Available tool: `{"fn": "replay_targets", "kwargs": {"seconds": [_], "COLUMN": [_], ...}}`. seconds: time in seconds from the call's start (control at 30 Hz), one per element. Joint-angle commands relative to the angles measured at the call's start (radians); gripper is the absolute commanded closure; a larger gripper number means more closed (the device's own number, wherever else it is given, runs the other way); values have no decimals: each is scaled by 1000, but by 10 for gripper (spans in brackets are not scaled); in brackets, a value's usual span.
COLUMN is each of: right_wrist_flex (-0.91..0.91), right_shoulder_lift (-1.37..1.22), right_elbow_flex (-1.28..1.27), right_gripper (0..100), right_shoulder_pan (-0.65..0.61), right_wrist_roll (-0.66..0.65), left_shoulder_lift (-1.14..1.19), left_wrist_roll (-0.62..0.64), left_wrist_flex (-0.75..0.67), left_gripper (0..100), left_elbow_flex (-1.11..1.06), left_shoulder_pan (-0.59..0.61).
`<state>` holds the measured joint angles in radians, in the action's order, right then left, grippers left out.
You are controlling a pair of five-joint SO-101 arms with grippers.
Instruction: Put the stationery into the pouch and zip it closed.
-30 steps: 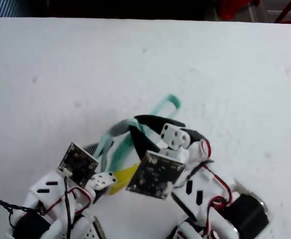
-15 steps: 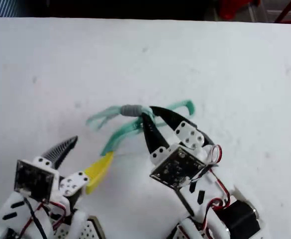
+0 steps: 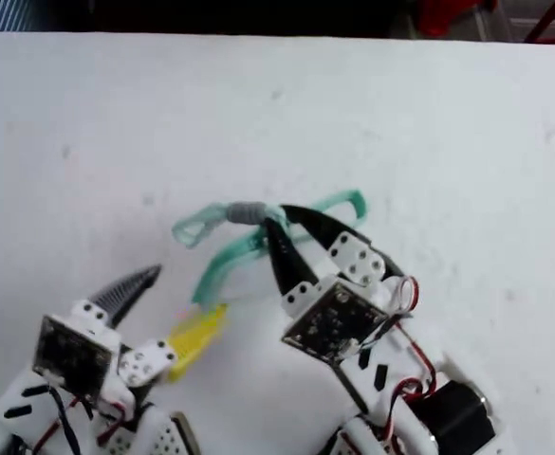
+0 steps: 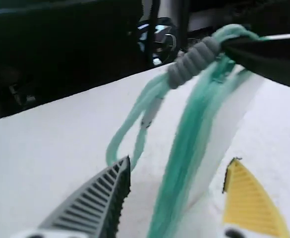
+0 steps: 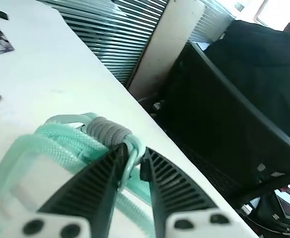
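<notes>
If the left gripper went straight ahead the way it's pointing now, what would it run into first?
Probably the pouch: its teal edge lies straight ahead of the open left gripper, though depth is unclear.

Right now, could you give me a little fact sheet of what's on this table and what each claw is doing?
surface: white table
object: teal-edged pouch, lying on the table
binding: grey wrap bunching the pouch's cord strands together
right gripper: shut on the teal cord right beside the grey wrap
left gripper: open, one dark finger and one yellow; the pouch's teal edge runs between them, not gripped
arms: both low over the near side of the table
</notes>
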<state>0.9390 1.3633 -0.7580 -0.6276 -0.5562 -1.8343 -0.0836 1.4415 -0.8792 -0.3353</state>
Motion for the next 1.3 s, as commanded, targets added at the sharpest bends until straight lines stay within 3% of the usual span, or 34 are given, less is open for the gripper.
{"fn": "replay_targets", "kwargs": {"seconds": [0.0, 0.23, 0.4, 0.53, 0.67, 1.1, 1.27], "right_wrist_flex": [-2, 93, 101, 97, 73, 67, 71], "right_shoulder_lift": [4, 1, -1, -2, -73, -156, -156], "right_elbow_flex": [2, 91, 95, 95, 100, 169, 172], "right_gripper": [980, 980, 980, 980, 980, 980, 980], "right_shoulder_pan": [-30, -91, -133, -136, -136, -136, -93], "right_wrist_roll": [23, 81, 83, 84, 138, 203, 126], "left_shoulder_lift": [4, 4, 4, 4, 4, 4, 4], "left_wrist_roll": [-46, -43, -38, -38, -46, -46, -46], "left_wrist_flex": [-21, -204, -255, -293, -288, -258, -236], "left_gripper": [687, 690, 706, 817, 989, 979, 979], "left_elbow_flex": [-15, -209, -245, -258, -258, -258, -256], "left_shoulder_pan": [-163, -150, -151, -170, -274, -314, -312]}}
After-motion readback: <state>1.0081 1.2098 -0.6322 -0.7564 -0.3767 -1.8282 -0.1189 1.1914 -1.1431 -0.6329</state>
